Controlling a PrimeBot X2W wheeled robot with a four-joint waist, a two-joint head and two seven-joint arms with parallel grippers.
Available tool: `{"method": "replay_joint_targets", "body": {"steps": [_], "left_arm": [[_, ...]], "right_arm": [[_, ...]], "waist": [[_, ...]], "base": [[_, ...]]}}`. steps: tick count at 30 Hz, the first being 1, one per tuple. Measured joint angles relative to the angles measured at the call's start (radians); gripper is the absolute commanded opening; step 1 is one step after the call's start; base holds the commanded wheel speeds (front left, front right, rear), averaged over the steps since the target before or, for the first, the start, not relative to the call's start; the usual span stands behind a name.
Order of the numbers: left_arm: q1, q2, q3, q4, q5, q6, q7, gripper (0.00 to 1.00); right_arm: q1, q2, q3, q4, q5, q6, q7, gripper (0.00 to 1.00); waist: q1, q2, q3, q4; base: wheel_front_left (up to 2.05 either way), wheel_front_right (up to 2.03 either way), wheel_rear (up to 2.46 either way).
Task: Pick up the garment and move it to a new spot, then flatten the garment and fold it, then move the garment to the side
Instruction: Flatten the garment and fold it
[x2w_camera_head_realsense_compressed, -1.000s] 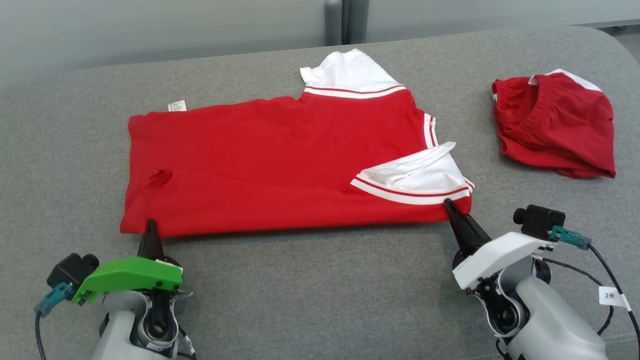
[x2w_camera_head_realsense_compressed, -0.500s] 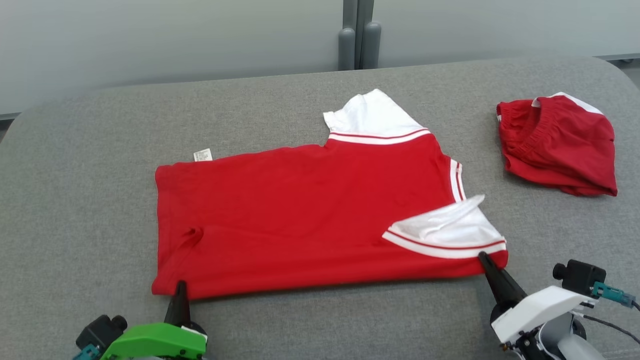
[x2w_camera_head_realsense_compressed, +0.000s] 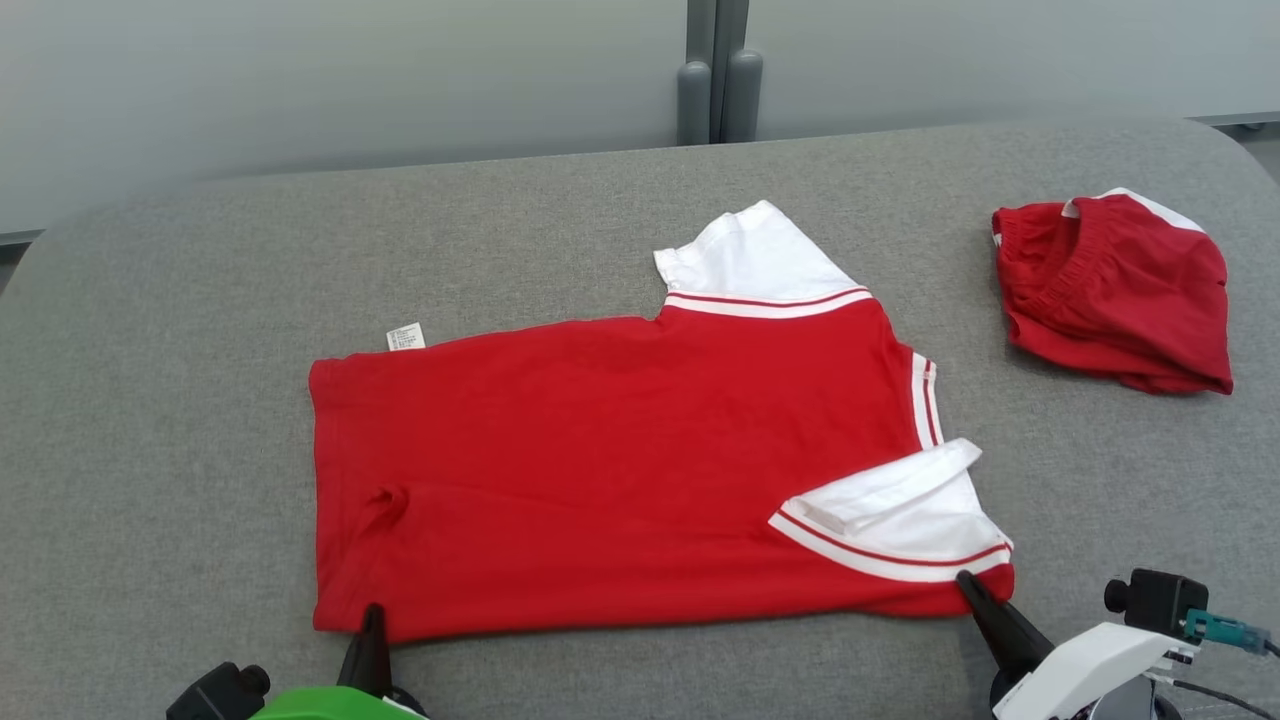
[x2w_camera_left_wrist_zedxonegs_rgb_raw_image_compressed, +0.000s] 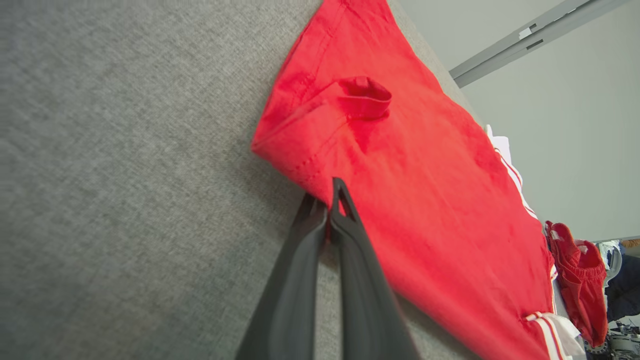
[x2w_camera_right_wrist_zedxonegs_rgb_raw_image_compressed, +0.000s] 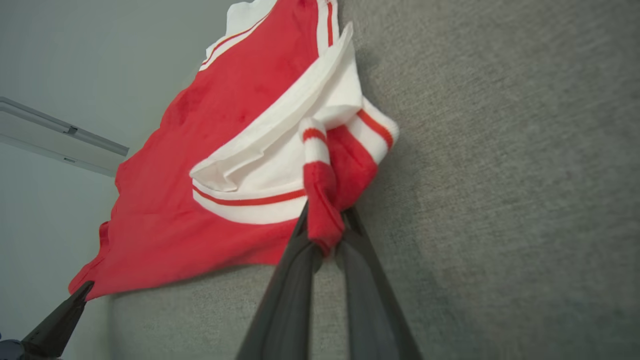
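- Head view: finds the red garment (x2w_camera_head_realsense_compressed: 620, 470) spread flat on the grey desk (x2w_camera_head_realsense_compressed: 150, 400), left gripper (x2w_camera_head_realsense_compressed: 372, 622) pinching its near left corner, right gripper (x2w_camera_head_realsense_compressed: 968, 586) its near right corner; red shorts (x2w_camera_head_realsense_compressed: 1115, 290) far right, apart.
- Left wrist view: clamps fingers (x2w_camera_left_wrist_zedxonegs_rgb_raw_image_compressed: 300, 280) shut on the hem.
- Right wrist view: grips a bunched red fold between narrow fingers (x2w_camera_right_wrist_zedxonegs_rgb_raw_image_compressed: 290, 295).

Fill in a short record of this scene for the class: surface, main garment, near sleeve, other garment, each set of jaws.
surface: grey fabric table
main garment: red shirt with white sleeves, lying spread out
near sleeve: white sleeve folded over onto the red body
other garment: red shorts, bunched, far right, apart from the shirt
left jaws: shut on the shirt's near hem corner
right jaws: shut on the shirt's near edge beside the folded sleeve
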Motion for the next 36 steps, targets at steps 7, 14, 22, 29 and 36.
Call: {"method": "replay_joint_targets", "body": {"steps": [7,14,22,29,36], "left_arm": [[0.024,0.012,-0.003,-0.029,0.026,0.021,0.000,0.01],[0.041,0.039,0.005,-0.057,0.046,0.030,0.002,1.00],[0.049,0.109,0.048,-0.095,0.101,0.047,0.001,1.00],[-0.015,0.164,0.020,-0.131,0.207,0.051,0.002,1.00],[-0.180,0.206,-0.012,-0.127,0.302,0.055,0.052,1.00]], "right_arm": [[0.035,-0.002,0.006,-0.020,0.009,-0.023,0.019,0.16],[0.045,-0.029,-0.017,-0.039,0.013,-0.054,0.028,1.00],[0.056,-0.100,-0.070,-0.086,-0.012,-0.093,0.017,1.00],[-0.028,-0.151,-0.063,-0.156,-0.085,-0.105,0.022,1.00],[-0.208,-0.207,-0.020,-0.190,-0.173,-0.107,0.094,1.00]], "waist": [[0.0000,0.0000,0.001,-0.001],[0.0000,0.0000,0.003,-0.005],[0.0000,0.0000,0.008,-0.012],[0.0000,0.0000,0.022,-0.010],[0.0000,-0.0001,0.063,-0.002]], "base": [[0.00,0.00,0.00],[0.00,0.00,0.00],[0.00,0.00,0.00],[0.00,0.00,0.00],[0.00,0.00,0.00]]}}
